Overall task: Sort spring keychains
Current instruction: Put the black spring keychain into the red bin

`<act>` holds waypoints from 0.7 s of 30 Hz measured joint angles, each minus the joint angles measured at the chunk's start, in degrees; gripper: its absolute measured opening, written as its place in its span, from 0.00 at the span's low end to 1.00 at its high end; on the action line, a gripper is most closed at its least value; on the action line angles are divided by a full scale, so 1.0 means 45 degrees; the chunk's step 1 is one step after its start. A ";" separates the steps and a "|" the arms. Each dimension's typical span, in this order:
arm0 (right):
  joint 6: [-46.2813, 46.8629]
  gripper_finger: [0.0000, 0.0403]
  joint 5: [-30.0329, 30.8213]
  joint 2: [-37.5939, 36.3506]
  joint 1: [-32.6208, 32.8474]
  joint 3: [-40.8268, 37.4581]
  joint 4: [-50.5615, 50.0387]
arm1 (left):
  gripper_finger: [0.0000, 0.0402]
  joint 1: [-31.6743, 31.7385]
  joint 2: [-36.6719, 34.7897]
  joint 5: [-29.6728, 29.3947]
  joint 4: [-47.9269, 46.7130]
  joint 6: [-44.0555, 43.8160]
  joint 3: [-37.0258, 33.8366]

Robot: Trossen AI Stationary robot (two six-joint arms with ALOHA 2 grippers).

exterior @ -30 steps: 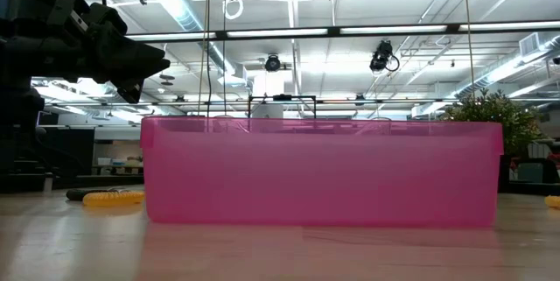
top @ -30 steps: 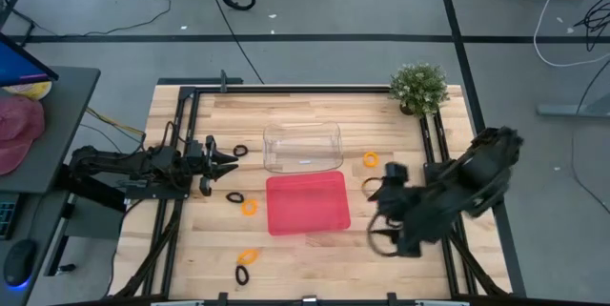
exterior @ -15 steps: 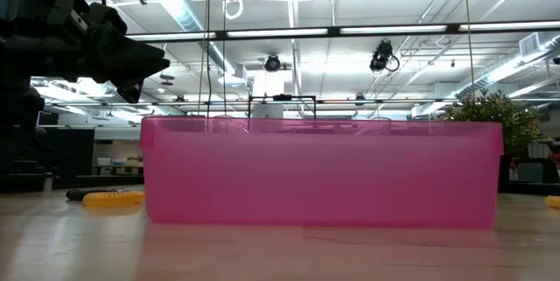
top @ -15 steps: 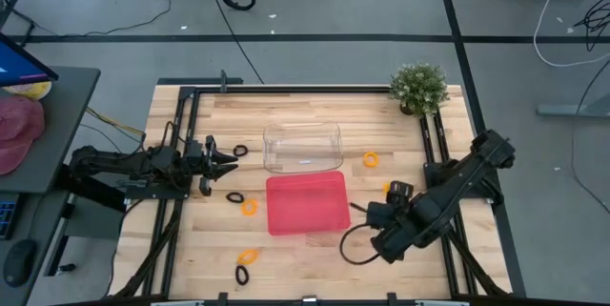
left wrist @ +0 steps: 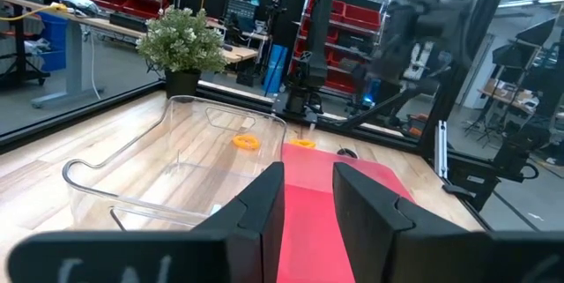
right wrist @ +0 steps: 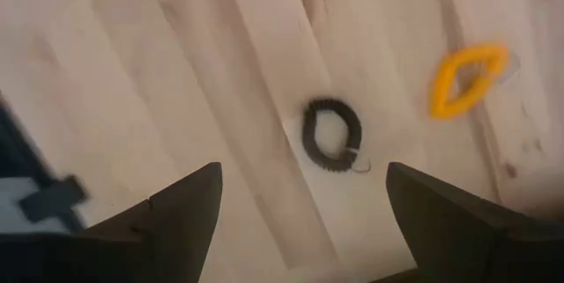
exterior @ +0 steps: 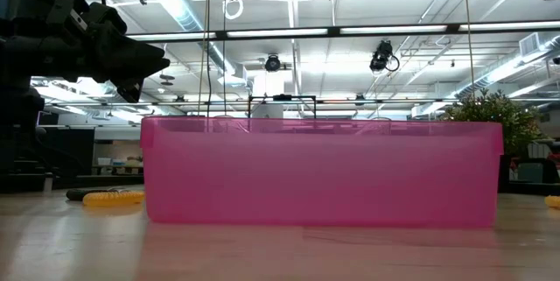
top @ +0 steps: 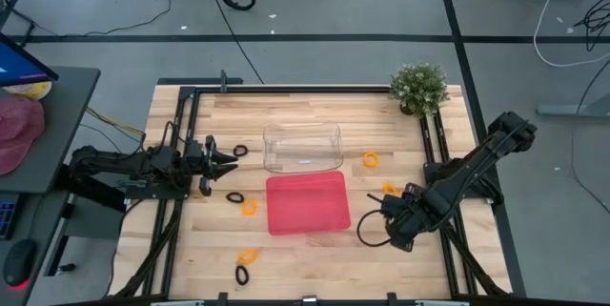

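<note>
Two arms are working over the wooden table [top: 305,249]. Nearest the front edge, an orange keychain [top: 249,255] and a black one [top: 242,274] are lying together, well left of the right gripper [top: 386,233], which is hovering low beside the pink tray [top: 307,203] with its fingers [right wrist: 176,217] spread wide and holding nothing. Only the right wrist view is showing what lies under it: a black spring keychain [right wrist: 332,136] between the fingers and an orange one [right wrist: 467,78] just beyond. Half a second ago this arm was stretched farther toward the tray; it has now drawn back rightward. Farther off, the left gripper [top: 221,161] is still waiting at the table's left, fingers [left wrist: 256,217] slightly parted and empty, pointing at the clear tray [top: 302,147]. Another orange keychain [top: 371,159] is lying right of that tray, near the potted plant [top: 418,88].
</note>
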 joint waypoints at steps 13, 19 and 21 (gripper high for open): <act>0.1236 0.81 -0.0566 -0.0005 -0.0015 -0.1982 0.0431 | 0.26 0.0000 0.0002 0.0007 0.0015 0.0000 0.0000; 0.0961 0.81 -0.0566 -0.0005 -0.0015 -0.2594 0.1749 | 0.26 0.0005 0.0005 0.0007 0.0015 0.0000 0.0000; 0.1068 0.81 -0.0566 -0.0005 -0.0015 -0.2769 0.1881 | 0.26 0.0000 0.0003 0.0012 0.0015 0.0000 0.0003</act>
